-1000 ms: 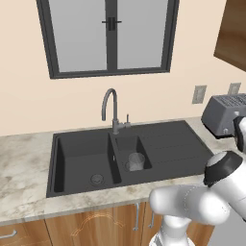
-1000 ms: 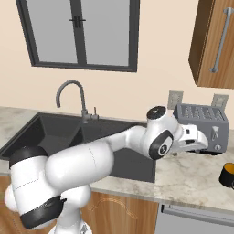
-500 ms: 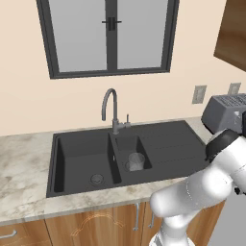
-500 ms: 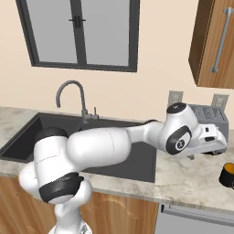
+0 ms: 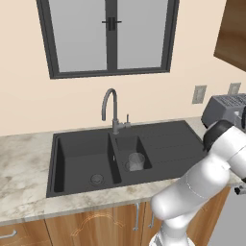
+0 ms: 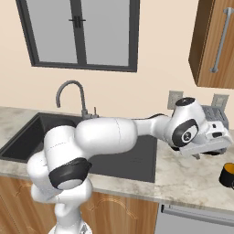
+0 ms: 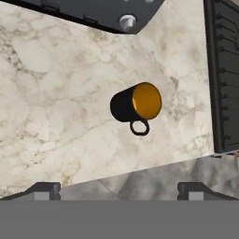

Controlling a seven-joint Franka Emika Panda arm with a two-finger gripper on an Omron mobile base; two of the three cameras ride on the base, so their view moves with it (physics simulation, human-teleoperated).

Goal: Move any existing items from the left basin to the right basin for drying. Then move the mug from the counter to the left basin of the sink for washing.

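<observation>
Hand view: the mug [image 7: 135, 104] is seen standing on the counter [image 7: 56, 93], straight ahead of the gripper [image 7: 119, 189], whose jaws are spread wide and empty. Its handle is turned toward the fingers. Bare stone is left around it; the toaster [image 7: 226, 74] flanks one side.

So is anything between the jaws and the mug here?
Nothing visible. In the hand view the mug stands alone on bare counter, with the gripper open above it. A toaster sits behind and the sink off to one side, neither in the path.
</observation>
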